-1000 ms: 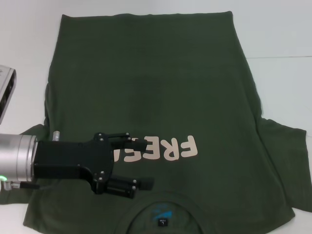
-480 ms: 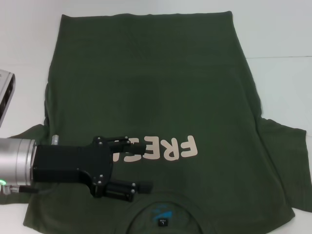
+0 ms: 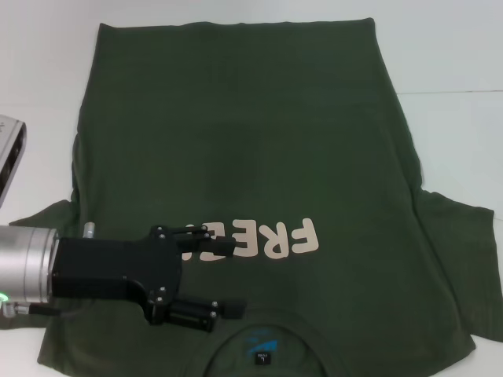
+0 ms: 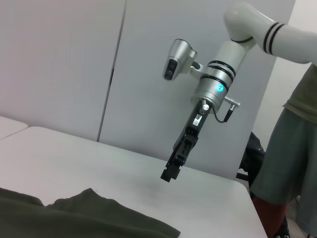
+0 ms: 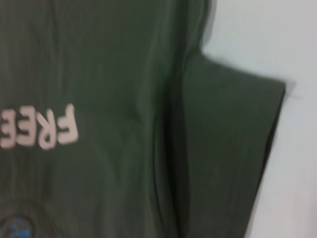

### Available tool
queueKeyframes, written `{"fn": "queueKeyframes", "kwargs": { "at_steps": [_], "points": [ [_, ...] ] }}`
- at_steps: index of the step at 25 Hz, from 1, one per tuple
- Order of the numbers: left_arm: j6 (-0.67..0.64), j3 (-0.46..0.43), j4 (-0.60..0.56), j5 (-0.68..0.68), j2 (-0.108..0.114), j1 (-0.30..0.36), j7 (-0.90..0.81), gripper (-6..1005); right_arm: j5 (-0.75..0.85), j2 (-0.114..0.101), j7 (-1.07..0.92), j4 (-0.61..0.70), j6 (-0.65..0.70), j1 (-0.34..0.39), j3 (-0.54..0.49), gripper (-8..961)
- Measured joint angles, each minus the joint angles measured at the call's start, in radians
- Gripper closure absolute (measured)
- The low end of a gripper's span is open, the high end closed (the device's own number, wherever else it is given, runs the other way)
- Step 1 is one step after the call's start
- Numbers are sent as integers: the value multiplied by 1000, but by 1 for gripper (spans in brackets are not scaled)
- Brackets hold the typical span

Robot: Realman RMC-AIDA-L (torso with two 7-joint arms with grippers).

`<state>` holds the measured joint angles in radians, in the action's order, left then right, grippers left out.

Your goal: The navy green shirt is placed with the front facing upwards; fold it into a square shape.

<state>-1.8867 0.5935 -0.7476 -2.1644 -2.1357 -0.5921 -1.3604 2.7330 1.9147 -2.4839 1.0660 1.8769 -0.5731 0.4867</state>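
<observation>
The navy green shirt lies flat, front up, on the white table, with its collar at the near edge and cream letters across the chest. My left gripper hovers open over the shirt's near left part, one finger by the letters and the other beside the collar, with nothing between them. The right wrist view looks down on the shirt's right sleeve and the letters. My right gripper shows only in the left wrist view, hanging low above the table past the sleeve.
The grey device at the head view's left edge is the camera on my left arm. A person in an olive shirt and grey shorts stands beyond the table's right side in the left wrist view. Bare white table surrounds the shirt.
My left gripper has drifted slightly toward the near edge and the left, staying open. The shirt has not moved.
</observation>
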Motion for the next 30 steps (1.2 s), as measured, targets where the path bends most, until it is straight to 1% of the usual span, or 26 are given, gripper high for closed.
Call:
{"fn": "queueKeyframes", "kwargs": {
  "at_steps": [5,10,17,21,25,30],
  "points": [
    [0,6,1,-1,-1,0,-8,92,27,12,-31,-12,9,-22,68,127],
    [6,8,1,-2,-2,1,-8,92,28,15,-36,-57,-15,-27,84,127],
    [5,8,2,2,-3,2,-8,92,29,-1,-27,-173,-74,-33,104,128],
    [7,8,3,2,-3,2,-8,92,31,-8,-34,-211,-91,-43,118,128],
    [8,8,4,0,-3,2,-6,92,31,-11,-42,-222,-93,-53,119,128],
    [8,8,4,0,-4,3,-4,92,38,-7,-47,-232,-100,-58,119,128]
  ]
}}
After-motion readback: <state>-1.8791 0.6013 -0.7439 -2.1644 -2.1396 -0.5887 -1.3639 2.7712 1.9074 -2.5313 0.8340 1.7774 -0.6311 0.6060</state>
